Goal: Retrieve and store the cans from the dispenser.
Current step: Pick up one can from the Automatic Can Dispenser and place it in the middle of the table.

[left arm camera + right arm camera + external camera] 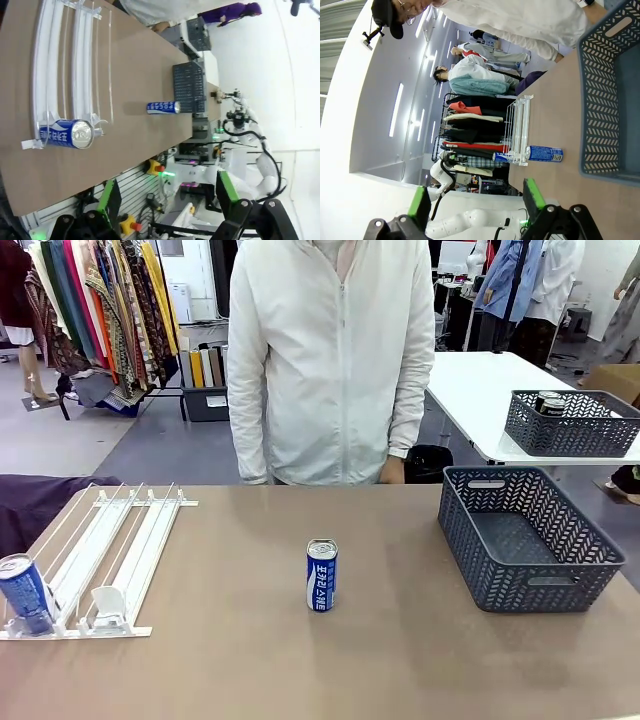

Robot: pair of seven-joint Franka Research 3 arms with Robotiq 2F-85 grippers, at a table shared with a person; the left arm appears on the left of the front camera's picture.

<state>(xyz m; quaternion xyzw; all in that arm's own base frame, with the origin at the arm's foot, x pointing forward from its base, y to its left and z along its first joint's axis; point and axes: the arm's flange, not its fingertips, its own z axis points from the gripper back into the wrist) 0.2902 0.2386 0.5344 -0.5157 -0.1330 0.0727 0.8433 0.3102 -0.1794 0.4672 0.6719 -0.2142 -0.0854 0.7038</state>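
Note:
A blue can (pixel 321 575) with white lettering stands upright in the middle of the table, also seen as the can (pixel 163 107) and the can (pixel 543 153) in the wrist views. A second blue can (pixel 22 590) sits at the front lip of the white dispenser (pixel 110 540), in its leftmost lane. The left wrist view has this can (pixel 67 134) and the dispenser rails (pixel 65 65) ahead. My left gripper (pixel 167 200) is open, well off the table edge and holding nothing. My right gripper (pixel 476 205) is also open and holds nothing, far from both cans.
A dark grey lattice basket (pixel 530 540) stands on the table's right side, open side up. A person in a white jacket (pixel 330 360) stands at the far edge. A second basket (pixel 570 425) with cans sits on a white table behind.

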